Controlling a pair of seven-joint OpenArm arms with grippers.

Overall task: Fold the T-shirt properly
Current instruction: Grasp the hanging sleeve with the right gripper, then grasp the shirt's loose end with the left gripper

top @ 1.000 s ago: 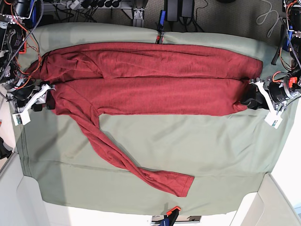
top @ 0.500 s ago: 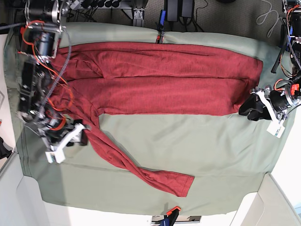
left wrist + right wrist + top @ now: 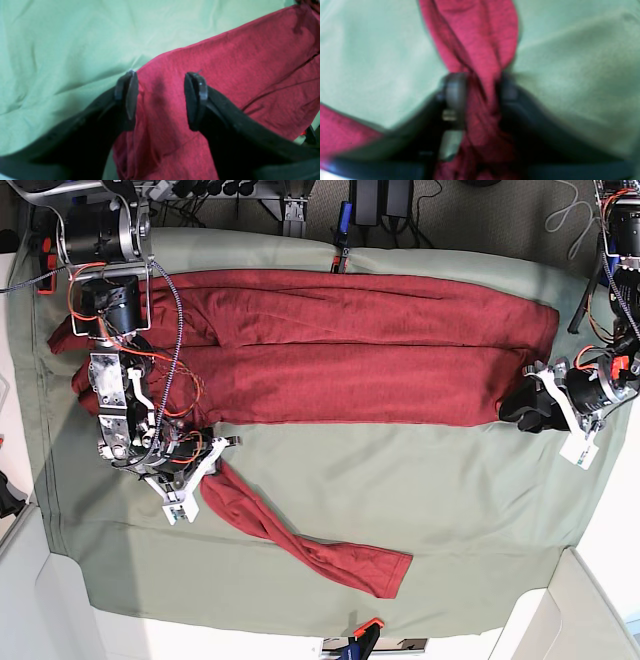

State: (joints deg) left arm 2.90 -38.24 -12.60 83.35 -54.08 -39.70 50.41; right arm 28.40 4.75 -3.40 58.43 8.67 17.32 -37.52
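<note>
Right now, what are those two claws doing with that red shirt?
Right gripper shut on the T-shirt sleeve. Left gripper open over the shirt's corner. Shirt lies on the green cloth. Nothing in the way.

We see the T-shirt (image 3: 340, 345), dark red thin knit, body folded in a long band across the far half of the table, one sleeve trailing diagonally toward the near edge, its upper part bunched and twisted.
</note>
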